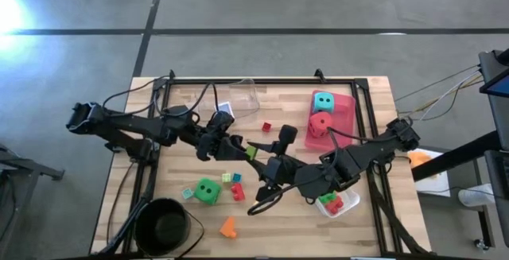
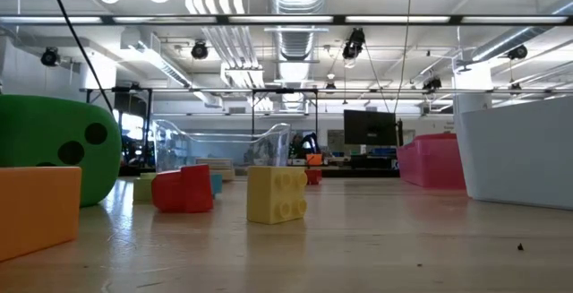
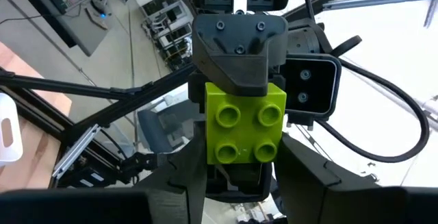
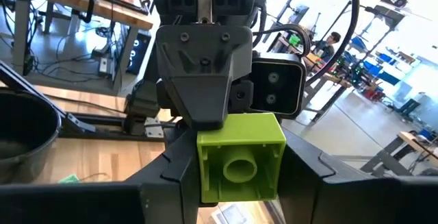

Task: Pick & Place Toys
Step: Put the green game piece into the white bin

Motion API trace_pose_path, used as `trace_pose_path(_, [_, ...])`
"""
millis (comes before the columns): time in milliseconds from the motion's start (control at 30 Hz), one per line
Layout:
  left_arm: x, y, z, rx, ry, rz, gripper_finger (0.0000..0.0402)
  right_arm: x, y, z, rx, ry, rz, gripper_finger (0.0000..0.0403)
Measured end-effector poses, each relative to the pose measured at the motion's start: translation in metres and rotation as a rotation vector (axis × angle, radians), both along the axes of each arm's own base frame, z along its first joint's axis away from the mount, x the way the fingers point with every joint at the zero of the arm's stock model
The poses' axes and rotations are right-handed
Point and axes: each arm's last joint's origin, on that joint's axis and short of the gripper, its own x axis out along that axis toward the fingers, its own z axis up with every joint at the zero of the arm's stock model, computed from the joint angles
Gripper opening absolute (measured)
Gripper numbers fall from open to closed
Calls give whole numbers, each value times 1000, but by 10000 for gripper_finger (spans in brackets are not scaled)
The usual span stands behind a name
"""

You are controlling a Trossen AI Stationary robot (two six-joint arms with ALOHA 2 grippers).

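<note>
A lime-green brick (image 1: 251, 151) hangs in the air above the table's middle, with both grippers shut on it. My left gripper (image 1: 242, 147) reaches it from the table's left, my right gripper (image 1: 261, 159) from the right. The left wrist view shows the brick's studded top (image 3: 245, 125). The right wrist view shows its hollow underside (image 4: 239, 161). A green die (image 1: 208, 190) rests on the table with small bricks (image 1: 234, 184) beside it. A teal die (image 1: 323, 101) and a red die (image 1: 320, 122) sit in the pink tray (image 1: 347, 109). My left gripper pinches two opposite side walls of the lime brick (image 3: 209, 148) between its fingers (image 3: 174, 183), coming about level from the table's left. The brick is clear of the table. My right gripper pinches the other two side walls (image 4: 202, 176) between its fingers (image 4: 164, 179), about level from the right. One of its fingers (image 3: 236, 53) shows lying over a wall in the left wrist view.
A black bowl (image 1: 163, 227) stands at the near left corner, and a clear tray (image 1: 245, 95) stands at the far middle. A white tray (image 1: 338, 204) with bricks lies under the right arm. An orange brick (image 1: 229, 227), a red brick (image 1: 266, 126) and a yellow brick (image 2: 277, 194) lie loose.
</note>
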Motion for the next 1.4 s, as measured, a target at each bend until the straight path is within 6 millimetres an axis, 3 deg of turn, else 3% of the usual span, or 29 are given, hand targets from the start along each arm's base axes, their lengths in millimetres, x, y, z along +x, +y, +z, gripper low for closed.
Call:
trace_pose_path(167, [0,0,0,-28,13,-5,143,0,0,0,10,-6,-1,129])
trace_pose_path(433, [0,-1,0,-10,6,-15,303,-2,0,0,77,-33,-4,129])
trace_pose_path(600, [-1,-2,-1,67,-25,-35,357,-14,-3,3,229,-35,26,129])
trace_pose_path(800, [0,-2,-10,160,43,-45,368,-37,-4,6,370,38,77,129])
trace_pose_path(1100, [-12,7,-56,292,538,-30,370,-71,3,0,568,234,199,129])
trace_pose_path(1400, [-31,11,-84,362,889,-28,370,-95,8,-37,806,573,220,129])
